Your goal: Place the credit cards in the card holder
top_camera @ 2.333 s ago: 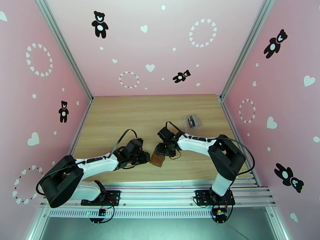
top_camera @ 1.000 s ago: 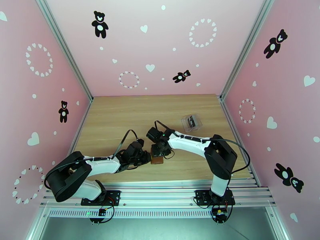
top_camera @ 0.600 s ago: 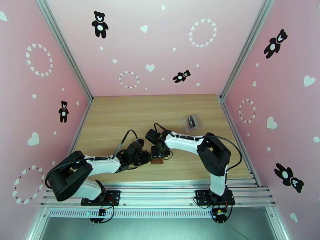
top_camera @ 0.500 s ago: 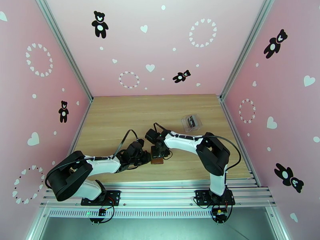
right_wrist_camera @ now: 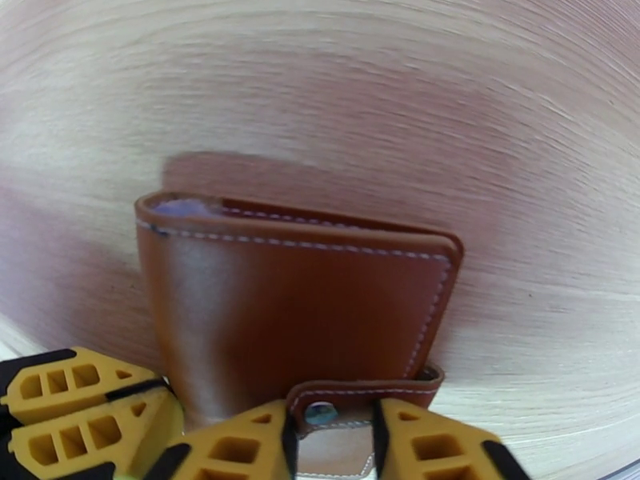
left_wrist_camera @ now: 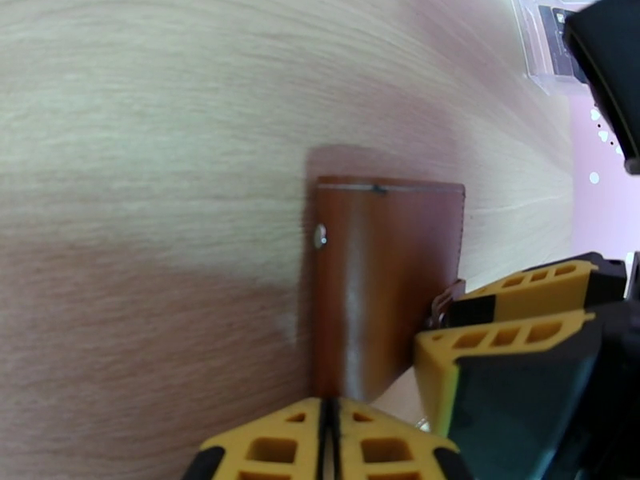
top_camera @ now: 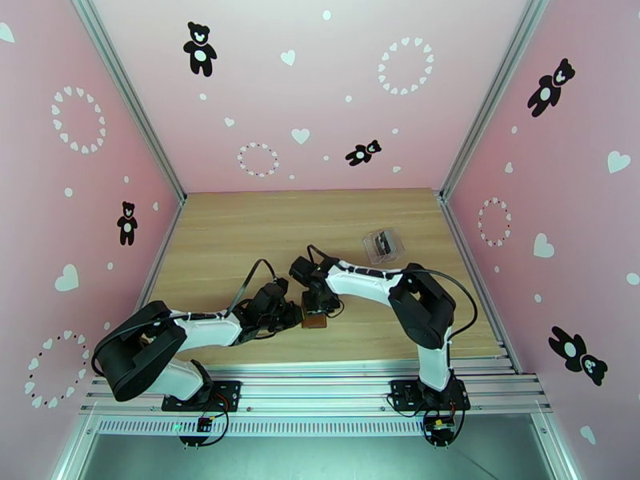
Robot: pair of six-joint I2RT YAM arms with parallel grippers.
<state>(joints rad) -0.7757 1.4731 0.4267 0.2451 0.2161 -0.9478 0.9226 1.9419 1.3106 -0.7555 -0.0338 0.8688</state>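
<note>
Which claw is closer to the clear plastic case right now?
Right. The right claw is at the far edge of the brown wallet, toward the clear plastic case; the left claw is at the wallet's left edge, farther from it.

Table point(left_wrist_camera: 160, 114): pale wood grain is running across the view, blurring towards the near side.
Card holder point(left_wrist_camera: 376, 274): is resting on the table, showing a glossy brown face and casting a shadow to its left.
Stud point(left_wrist_camera: 320, 234): is glinting near the card holder's left edge.
Left gripper point(left_wrist_camera: 330, 403): its yellow fingers are pressing together, meeting the card holder's near edge.
Right gripper point(left_wrist_camera: 436, 320): is reaching in from the right, its fingers apart at the snap tab point(left_wrist_camera: 442, 302).
Clear case point(left_wrist_camera: 538, 42): is lying well beyond, in the top right corner, holding a dark card point(left_wrist_camera: 554, 19).
</note>
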